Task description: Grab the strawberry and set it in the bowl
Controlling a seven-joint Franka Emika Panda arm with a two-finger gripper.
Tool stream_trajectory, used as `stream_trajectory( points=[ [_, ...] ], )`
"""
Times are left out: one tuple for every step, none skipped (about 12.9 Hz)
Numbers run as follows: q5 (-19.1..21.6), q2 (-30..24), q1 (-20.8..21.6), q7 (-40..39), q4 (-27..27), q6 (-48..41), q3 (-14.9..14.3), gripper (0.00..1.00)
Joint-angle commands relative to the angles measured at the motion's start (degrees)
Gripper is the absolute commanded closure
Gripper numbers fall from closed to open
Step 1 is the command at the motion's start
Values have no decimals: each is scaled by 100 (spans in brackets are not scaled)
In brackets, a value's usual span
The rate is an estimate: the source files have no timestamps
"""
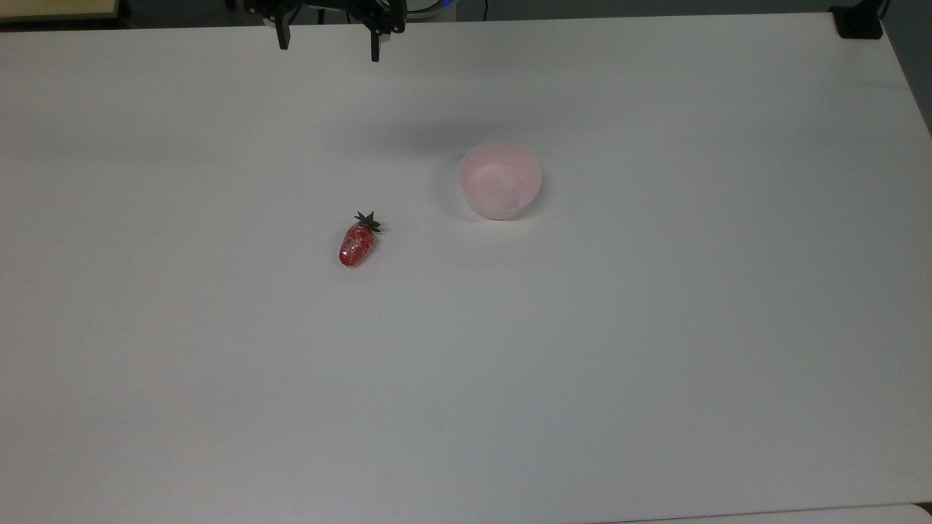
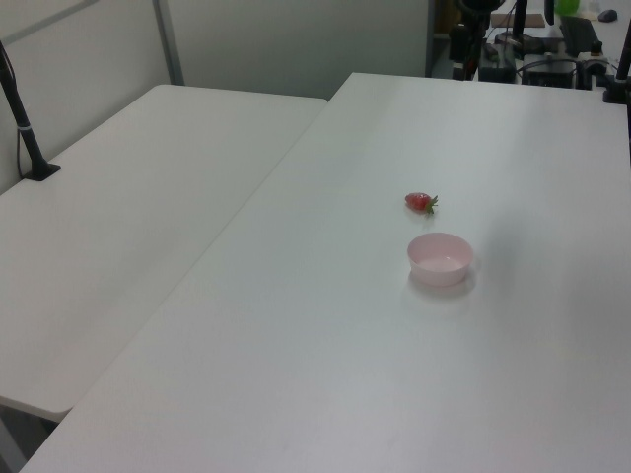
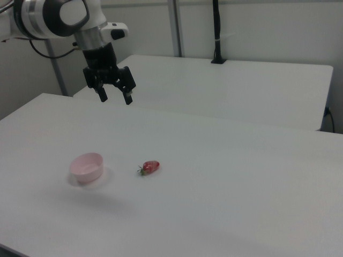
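Observation:
The red strawberry [image 1: 356, 244] with its green cap lies on the white table [image 1: 655, 327], to the top view's left of the pale pink bowl [image 1: 500, 180], which holds nothing. Both also appear in the left view, strawberry [image 2: 420, 202] beyond bowl [image 2: 441, 258], and in the right view, strawberry [image 3: 150, 167] to the right view's right of the bowl [image 3: 87, 166]. My gripper [image 1: 328, 42] hangs open high over the table's far edge, well apart from both. In the right view the gripper [image 3: 115, 97] points down, with nothing between its fingers.
A second white table [image 2: 128, 197] adjoins on the left view's left, with a black post [image 2: 22, 118] clamped to it. A black clamp [image 1: 858, 22] sits at the top view's far right corner. Equipment [image 2: 552, 54] stands beyond the table's far end.

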Motion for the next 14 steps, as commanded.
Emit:
stream_trajectory(
  points=[
    [53,-110,14,-748,-176,-327,-157,0],
    [52,-101,-38,-730,-281,-328,-157,0],
    [96,-93,-152,-574,-465,-241,-165,0],
    [96,-32,-223,-259,-571,-83,-174,0],
    [96,30,-241,153,-746,214,-174,0],
    [96,65,-241,566,-1122,835,-183,0],
    [96,92,-250,684,-1326,1198,-183,0],
    [96,310,-259,720,-1389,1428,-183,0],
    [96,486,-267,729,-1337,1456,-183,0],
    [122,757,-363,764,-1145,1457,-183,11],
    [166,873,-364,938,-1135,1535,-183,13],
    [201,996,-347,1270,-1134,1762,-174,10],
    [202,1102,-329,1596,-1169,2060,-166,4],
    [202,1277,-329,1877,-1178,2428,-148,0]
  ],
)
